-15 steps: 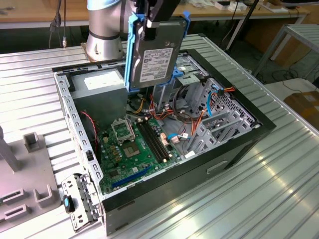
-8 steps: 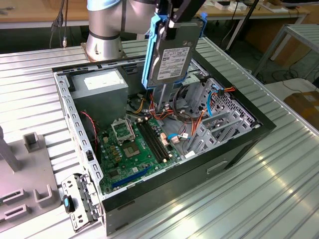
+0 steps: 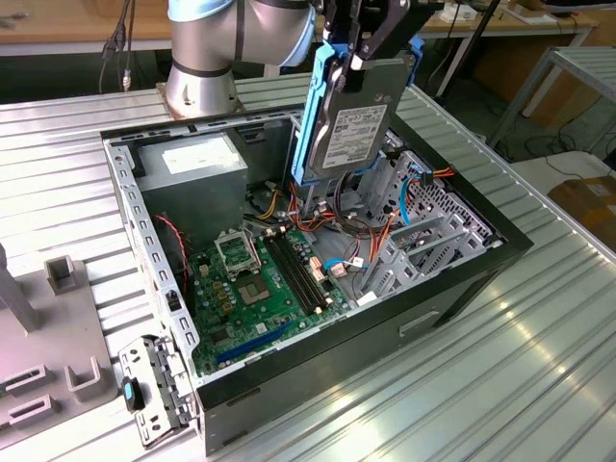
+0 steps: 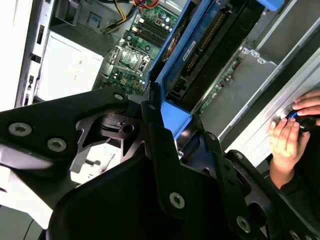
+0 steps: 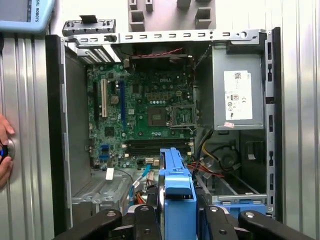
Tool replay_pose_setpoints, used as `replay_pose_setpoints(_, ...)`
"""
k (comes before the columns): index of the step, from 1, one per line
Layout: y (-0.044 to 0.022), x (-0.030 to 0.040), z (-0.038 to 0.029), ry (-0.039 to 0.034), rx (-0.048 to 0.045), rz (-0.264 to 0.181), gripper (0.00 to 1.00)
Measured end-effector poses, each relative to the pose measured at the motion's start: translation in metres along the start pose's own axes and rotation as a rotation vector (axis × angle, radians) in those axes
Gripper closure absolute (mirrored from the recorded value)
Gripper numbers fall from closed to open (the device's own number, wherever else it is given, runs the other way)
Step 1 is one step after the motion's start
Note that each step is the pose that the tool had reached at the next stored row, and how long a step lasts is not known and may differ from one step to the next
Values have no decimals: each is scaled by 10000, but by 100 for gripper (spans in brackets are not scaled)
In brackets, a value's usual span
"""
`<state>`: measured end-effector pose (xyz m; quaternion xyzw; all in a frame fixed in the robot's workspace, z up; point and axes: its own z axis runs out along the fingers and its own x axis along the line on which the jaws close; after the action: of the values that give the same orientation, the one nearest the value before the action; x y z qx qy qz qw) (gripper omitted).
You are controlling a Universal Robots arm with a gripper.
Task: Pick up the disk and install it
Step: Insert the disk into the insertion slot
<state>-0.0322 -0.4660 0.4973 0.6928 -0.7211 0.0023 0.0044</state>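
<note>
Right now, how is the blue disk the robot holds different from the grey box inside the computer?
The disk hangs on edge in the gripper, over the computer; the grey box sits inside it. The disk is thin with a bright blue frame; the grey box is thick, plain metal. Both carry white labels.

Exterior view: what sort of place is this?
Probably a robotics lab or workshop: a robot arm holds a disk above an open computer case on a ribbed metal table.

A robotics lab: the arm's base stands on a ribbed metal bench carrying an opened computer case, wooden desks behind.
</note>
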Motion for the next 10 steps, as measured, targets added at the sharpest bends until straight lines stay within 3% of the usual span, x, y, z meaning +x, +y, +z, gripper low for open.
replay_pose_setpoints(4, -22, 103, 6, 0, 0, 1, 63)
replay_pose_setpoints(10, -70, 349, 21, 7, 1, 1, 63)
